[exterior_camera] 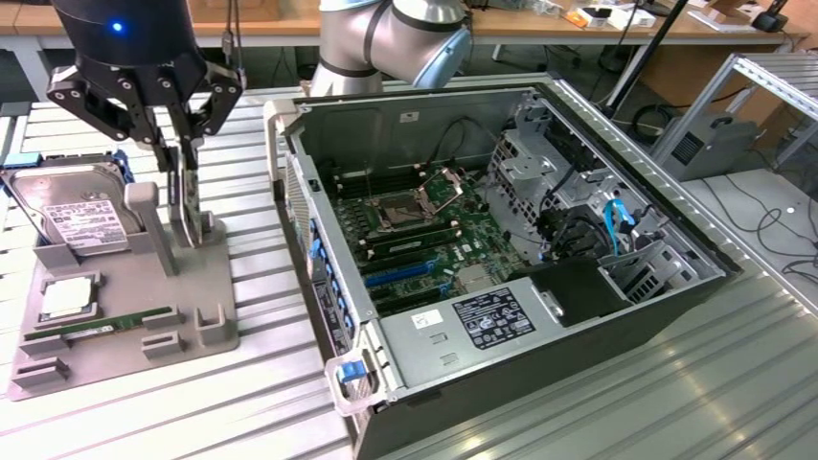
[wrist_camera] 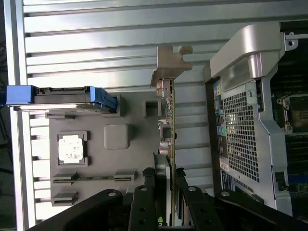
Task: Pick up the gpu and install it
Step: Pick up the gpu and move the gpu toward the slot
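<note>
Dark circuit board with a silver metal bracket (wrist_camera: 168, 65) at one end: that is the gpu (wrist_camera: 170, 122), which I see edge-on from the wrist camera as a thin, flat strip with small components and a darker block on one face. It hangs upright in my gripper above the grey moulded holder (exterior_camera: 211, 287), on the side of the holder nearest the computer case (exterior_camera: 601, 134), with the bracket at the end away from the claw. My gripper (wrist_camera: 164, 172) holds it from above, black and angular. Its two fingers (wrist_camera: 147, 192) are clenched against opposite faces of the card, and the card's lower edge is clear of the holder. The holder is matte plastic with raised posts and shallow pockets. In the exterior view a silver hard drive (exterior_camera: 79, 220) with a white label and blue rails leans at its far left. A square processor chip (exterior_camera: 67, 301) lies flat and a narrow green memory stick (exterior_camera: 118, 324) stands on its edge in front of the drive. Everything rests on a table (exterior_camera: 256, 393) of ribbed, pale metal slats. The case lies open on its side, dull grey sheet steel with perforated panels, and inside it the green motherboard (exterior_camera: 435, 220) is exposed.
</note>
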Controlling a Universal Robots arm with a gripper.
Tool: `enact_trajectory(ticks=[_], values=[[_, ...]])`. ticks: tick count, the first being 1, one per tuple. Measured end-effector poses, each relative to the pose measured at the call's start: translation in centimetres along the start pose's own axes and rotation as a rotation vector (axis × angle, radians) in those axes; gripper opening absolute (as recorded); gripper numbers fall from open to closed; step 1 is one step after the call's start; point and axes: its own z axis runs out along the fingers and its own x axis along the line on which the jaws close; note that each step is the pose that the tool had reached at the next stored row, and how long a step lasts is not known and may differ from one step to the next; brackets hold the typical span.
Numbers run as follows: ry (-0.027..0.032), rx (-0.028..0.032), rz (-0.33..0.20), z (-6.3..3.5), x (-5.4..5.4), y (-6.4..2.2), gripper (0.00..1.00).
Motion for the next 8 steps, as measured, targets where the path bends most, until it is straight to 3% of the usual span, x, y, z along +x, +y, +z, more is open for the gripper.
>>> enact_trajectory(ticks=[8], values=[[0.0003,-0.0038,0.000,-0.83,-0.02,0.08,0.27]])
